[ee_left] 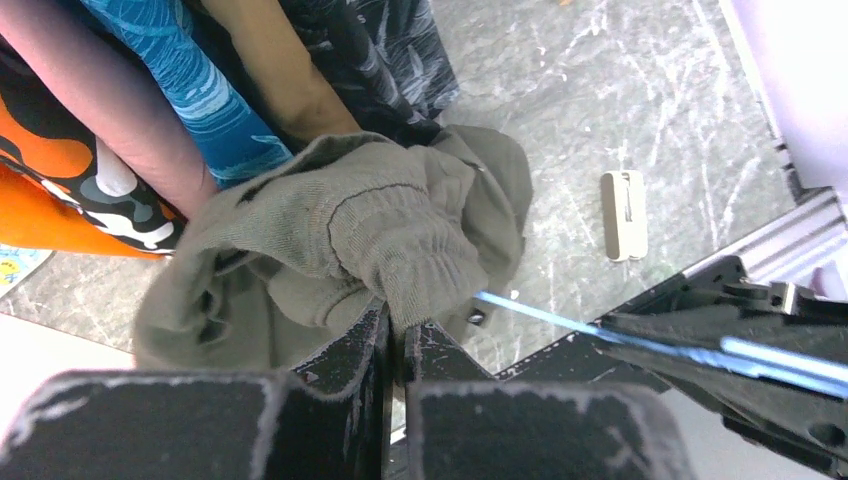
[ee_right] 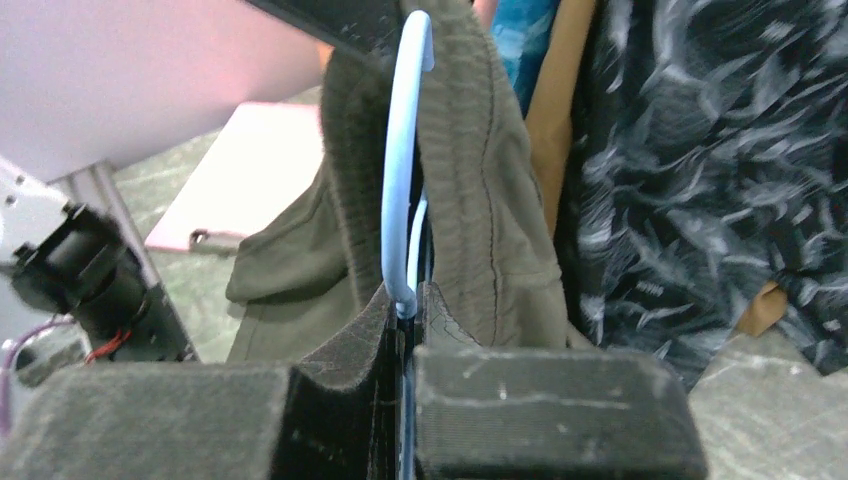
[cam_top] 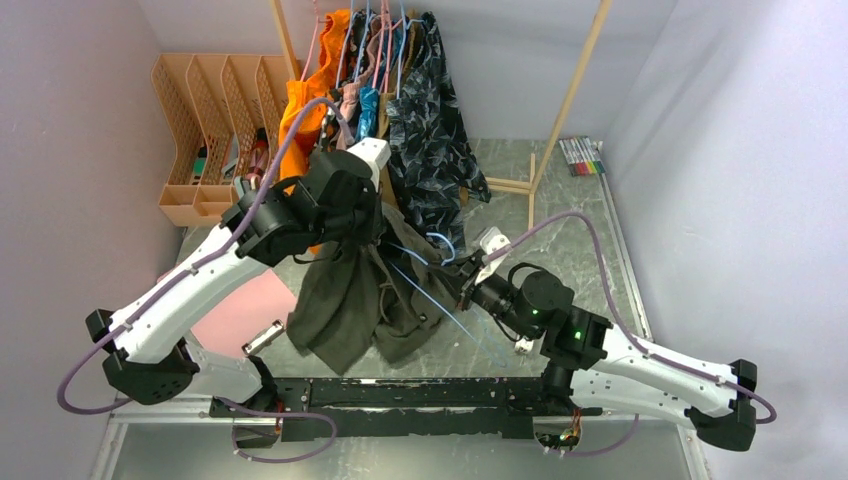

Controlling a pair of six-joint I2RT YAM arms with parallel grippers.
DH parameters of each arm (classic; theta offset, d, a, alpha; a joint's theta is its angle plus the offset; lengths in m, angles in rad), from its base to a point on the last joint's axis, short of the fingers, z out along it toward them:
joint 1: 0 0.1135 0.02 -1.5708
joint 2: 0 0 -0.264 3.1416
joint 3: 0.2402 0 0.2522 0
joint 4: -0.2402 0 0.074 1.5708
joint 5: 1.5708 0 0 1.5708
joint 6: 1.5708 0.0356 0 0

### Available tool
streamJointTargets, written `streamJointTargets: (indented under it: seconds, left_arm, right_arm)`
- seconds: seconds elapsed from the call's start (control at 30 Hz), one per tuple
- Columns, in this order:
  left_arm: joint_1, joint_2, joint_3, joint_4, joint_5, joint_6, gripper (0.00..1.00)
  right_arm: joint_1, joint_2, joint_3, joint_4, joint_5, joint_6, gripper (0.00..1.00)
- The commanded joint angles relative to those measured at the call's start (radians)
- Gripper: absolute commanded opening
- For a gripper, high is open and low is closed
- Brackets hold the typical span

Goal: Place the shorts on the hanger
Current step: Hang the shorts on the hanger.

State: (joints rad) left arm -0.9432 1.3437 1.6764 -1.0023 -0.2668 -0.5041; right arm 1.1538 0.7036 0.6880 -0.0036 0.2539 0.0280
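Gripping the shorts (ee_left: pixel 380 220) by their waistband in my left tool (ee_left: pixel 395 328) above the worktop (ee_left: pixel 620 90), I am pinching the hanger (ee_right: pixel 400 150) in my right tool (ee_right: pixel 408 312); fabric is hanging around it, seemingly only half-threaded.

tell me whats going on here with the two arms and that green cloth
The left fingers are pinched on the ribbed waistband of the olive shorts, holding them bunched up off the table. The right fingers are shut on the thin light-blue hanger and hold it in among the shorts' folds. The shorts are not yet hanging on it; whether the frame passes through a leg or the waist cannot be told. Other garments hang on the rack behind.
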Motion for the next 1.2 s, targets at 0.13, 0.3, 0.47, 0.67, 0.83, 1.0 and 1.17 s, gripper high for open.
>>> streamJointTargets:
  seconds: [0.13,0.3,0.47,0.67,0.83,1.0,1.17]
  left_arm:
    - [0.0,-0.038,0.199,-0.13,0.162,-0.049,0.07]
    - [-0.001,-0.085,0.245,-0.194,0.176,-0.04,0.07]
    - [0.0,-0.104,0.231,-0.176,0.195,-0.043,0.07]
    - [0.0,-0.11,0.264,-0.175,0.197,-0.041,0.07]
    - [-0.001,-0.111,0.287,-0.212,0.164,-0.036,0.07]
    - [0.0,-0.104,0.296,-0.241,0.139,-0.03,0.07]
    - [0.0,-0.09,0.327,-0.314,0.059,-0.023,0.07]
  right_arm:
    - [0.001,0.029,0.097,0.241,-0.007,-0.206,0.0]
    - [0.002,0.119,0.278,-0.024,-0.163,-0.251,0.0]
    - [0.0,0.175,0.359,-0.134,-0.478,-0.154,0.0]
    - [0.001,0.032,0.231,-0.003,-0.321,-0.088,0.0]
    - [0.001,-0.08,0.154,0.061,-0.067,-0.114,0.0]
    - [0.002,-0.091,0.142,0.049,-0.01,-0.139,0.0]
    - [0.001,-0.089,0.171,0.012,-0.245,-0.119,0.0]
